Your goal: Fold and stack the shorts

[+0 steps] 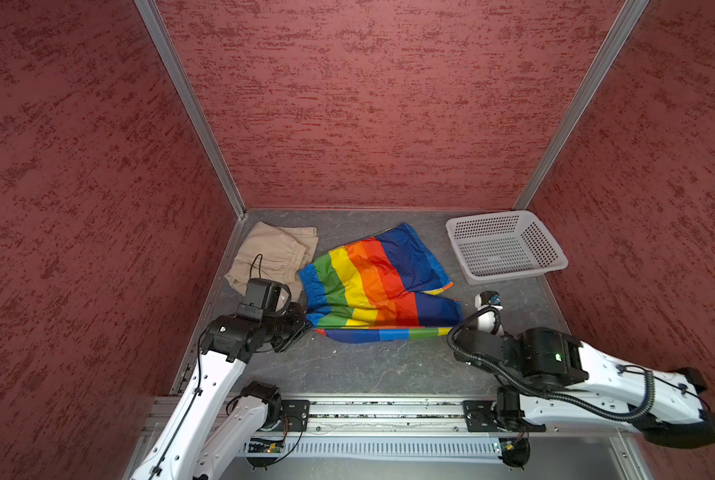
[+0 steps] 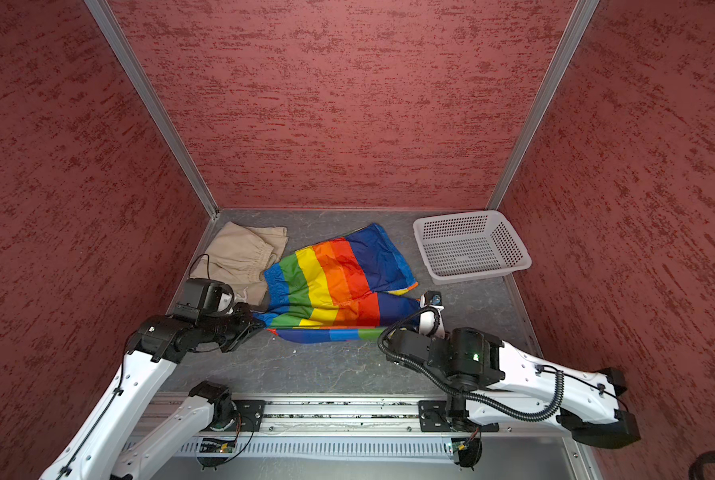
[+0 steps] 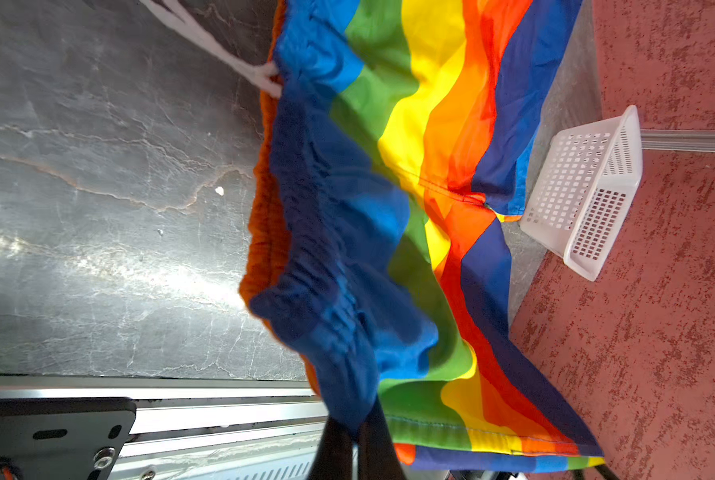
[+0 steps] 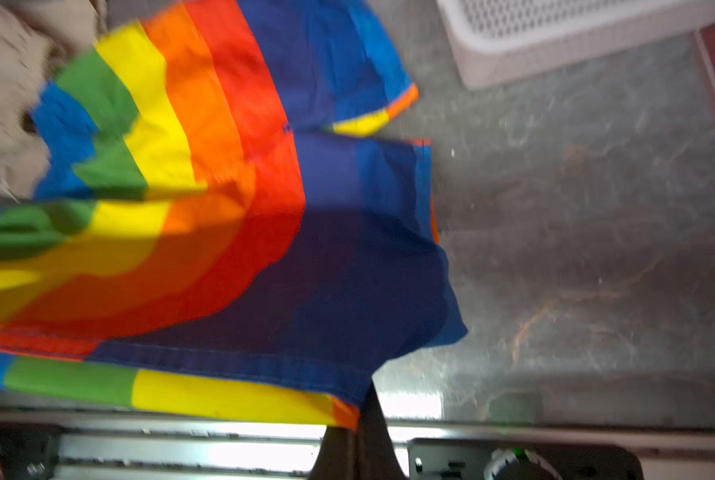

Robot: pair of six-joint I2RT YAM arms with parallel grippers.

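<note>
Left tool and right tool each pinch the rainbow shorts near the worktop's front edge; we judge the slick cloth may slip free mid-fold.

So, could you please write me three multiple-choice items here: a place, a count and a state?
1. Where does the basket stand? A) the table's far right corner B) its near left corner C) its middle
2. How many pairs of shorts are there? A) one B) two C) three
3. How is the left pincer? A) open over the basket B) shut on the rainbow shorts C) shut on the basket's rim
Answers: 1 A, both top views show it there; 2 B, the beige shorts and the rainbow ones; 3 B, its wrist view shows it pinching them.
</note>
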